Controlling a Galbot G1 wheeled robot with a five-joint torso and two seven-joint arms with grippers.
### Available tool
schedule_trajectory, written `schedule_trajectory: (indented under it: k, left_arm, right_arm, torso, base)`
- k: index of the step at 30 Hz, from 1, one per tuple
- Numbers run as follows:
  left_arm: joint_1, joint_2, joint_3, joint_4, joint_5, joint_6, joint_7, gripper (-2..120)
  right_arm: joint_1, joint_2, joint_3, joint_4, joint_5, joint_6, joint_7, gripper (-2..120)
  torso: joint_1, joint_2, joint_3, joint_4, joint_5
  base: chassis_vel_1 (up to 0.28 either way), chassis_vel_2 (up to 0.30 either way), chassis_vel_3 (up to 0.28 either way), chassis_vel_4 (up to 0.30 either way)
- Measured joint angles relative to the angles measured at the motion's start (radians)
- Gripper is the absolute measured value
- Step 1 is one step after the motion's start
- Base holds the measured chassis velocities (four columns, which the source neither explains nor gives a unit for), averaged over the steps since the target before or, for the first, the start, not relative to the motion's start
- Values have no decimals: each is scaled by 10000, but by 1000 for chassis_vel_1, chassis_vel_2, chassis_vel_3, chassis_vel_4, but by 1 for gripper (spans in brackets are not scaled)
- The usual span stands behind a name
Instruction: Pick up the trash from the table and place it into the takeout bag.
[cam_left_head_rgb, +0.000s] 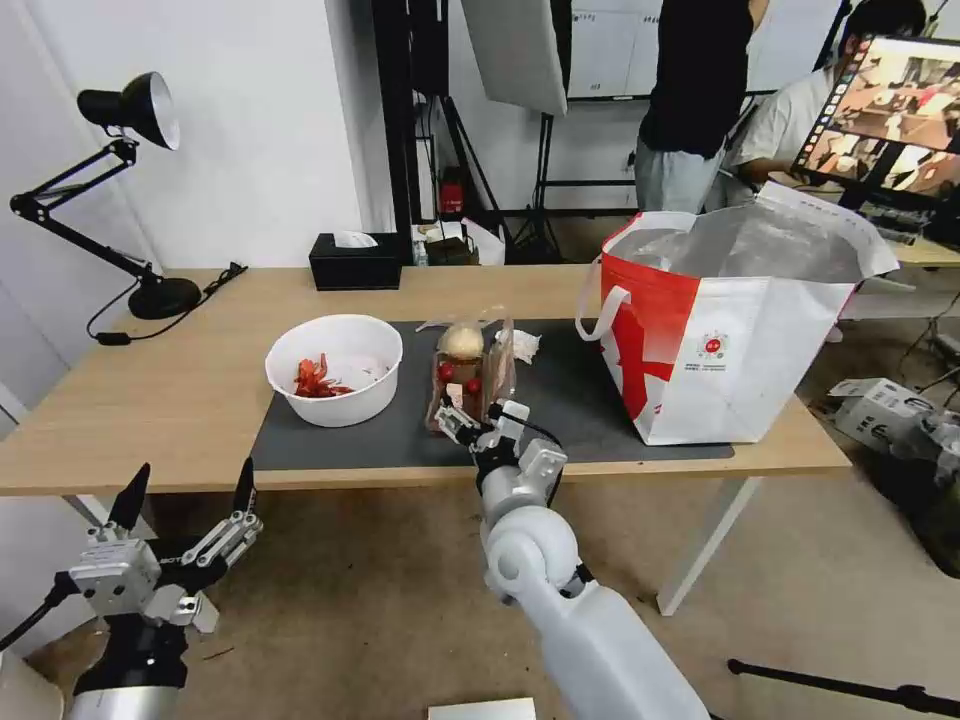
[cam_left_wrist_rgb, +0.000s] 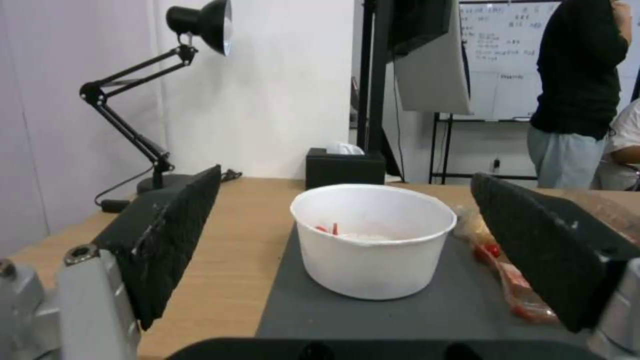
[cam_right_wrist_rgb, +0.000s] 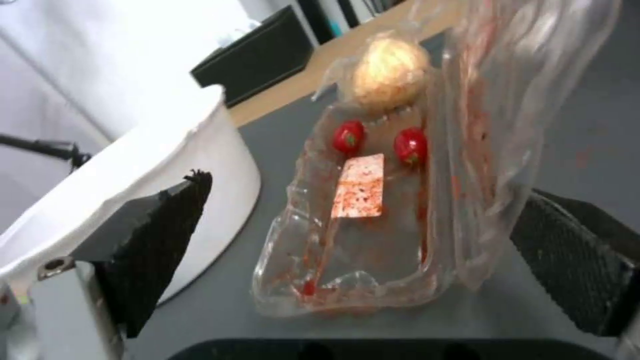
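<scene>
the right gripper (cam_left_head_rgb: 462, 422) reaches over the near edge of the surface (cam_left_head_rgb: 190, 400), jaws spread wide on either side of the clear hinged tray (cam_right_wrist_rgb: 363, 220); the tray lies between them on the dark mat (cam_left_head_rgb: 580, 400), not yet gripped, holding two red pieces and a beige lump at its far end. the white bowl (cam_left_head_rgb: 334, 368) with red shells sits just beside the tray. the takeout bag (cam_left_head_rgb: 720, 340) stands open further right on the mat. the left gripper (cam_left_head_rgb: 185, 495) hangs above surface height, jaws wide, facing the bowl
</scene>
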Motion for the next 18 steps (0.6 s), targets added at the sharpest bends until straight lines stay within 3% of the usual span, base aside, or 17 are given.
schedule_trajectory:
  k: [9, 18]
  left_arm:
    - [7, -75, 96, 0, 179, -8, 15, 100]
    - [-16, -89, 212, 0, 288, -13, 29, 100]
  right_arm:
    - [108, -775, 50, 272, 87, -601, -1669, 99]
    - [395, -1364, 2, 638, 285, -867, -1951, 100]
  torso:
    - [0, 1, 1, -1, 0]
    - [1, 0, 1, 0, 2]
  base:
    - [0, 0, 0, 0]
    - [0, 0, 0, 0]
